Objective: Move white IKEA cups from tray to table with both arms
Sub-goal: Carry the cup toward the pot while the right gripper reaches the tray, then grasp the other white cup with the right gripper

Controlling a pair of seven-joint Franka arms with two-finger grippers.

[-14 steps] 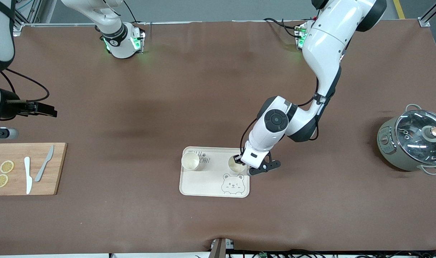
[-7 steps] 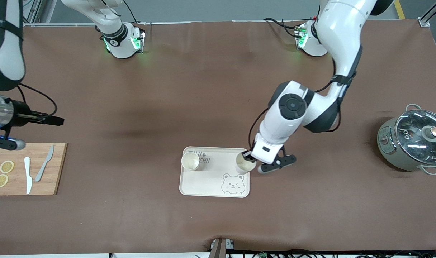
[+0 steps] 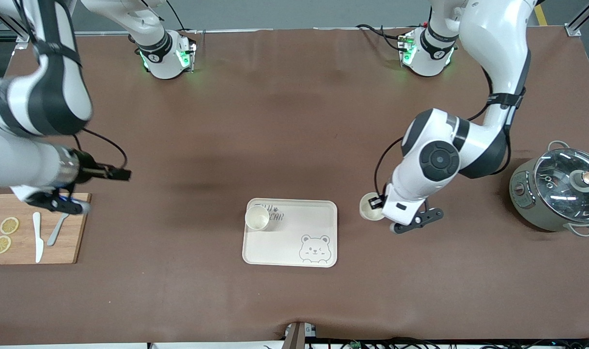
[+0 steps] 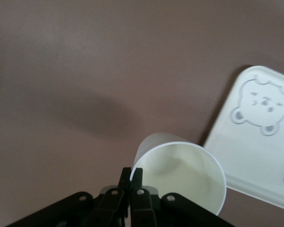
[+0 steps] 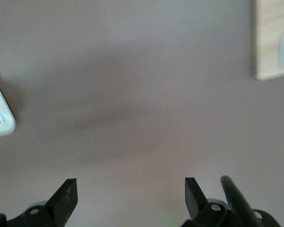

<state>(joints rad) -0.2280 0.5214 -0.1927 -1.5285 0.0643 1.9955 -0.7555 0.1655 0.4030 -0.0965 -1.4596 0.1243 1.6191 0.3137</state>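
- My left claw is carrying one cup off the tray, pinching its rim.
- The second cup is sitting upright on the tray.
- My right claw is hanging open over the table.

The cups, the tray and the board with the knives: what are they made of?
Cups: probably matte plastic, thin-walled, smooth cream. Tray: likely plastic too, same matte cream, printed bear. Board: wood or bamboo, visible pale grain.

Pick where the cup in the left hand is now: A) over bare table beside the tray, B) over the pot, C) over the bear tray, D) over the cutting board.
A: the left hand pinches the cup by its rim over brown table, off the tray.
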